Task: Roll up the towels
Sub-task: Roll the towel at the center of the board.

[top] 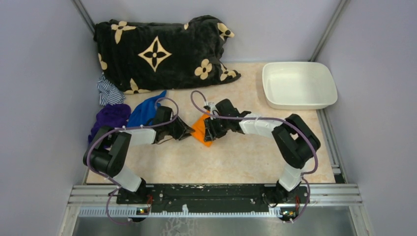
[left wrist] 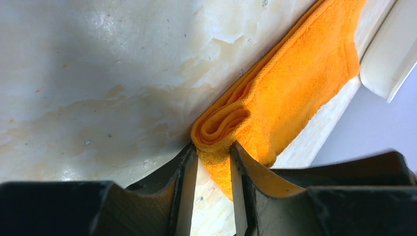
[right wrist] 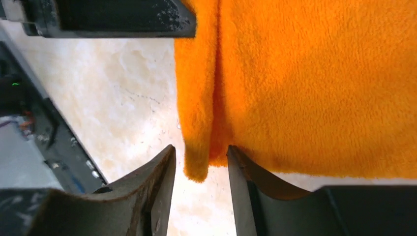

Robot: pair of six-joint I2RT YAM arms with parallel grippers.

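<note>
1. Your left pincer [left wrist: 212, 147] sits at the curled end of the orange towel [left wrist: 295, 83]. Its fingers stand apart with the lower layers between them. You cannot tell whether they are pressing on the cloth.
2. Your right pincer [right wrist: 199, 150] is spread. A loose fold of the same towel hangs between its tips, unsqueezed.
3. The orange towel lies mid-tabletop [top: 231, 162], between the two pincers. It looks only partly rolled: one end is curled into a few turns and the rest lies flat.
4. To do this step well, catch every layer of the curl at both ends before you turn it. Keep the two pincers level with each other. Roll over the flat part in short, even moves, low on the tabletop, so the roll neither cones nor springs open.
5. The blue towel [top: 143, 112] lies crumpled beyond your left arm, beside a purple cloth [top: 109, 118], and is not yet rolled.
6. Farthest back are the black blanket [top: 162, 51] and the white tub [top: 299, 84]. Leave both alone.
</note>
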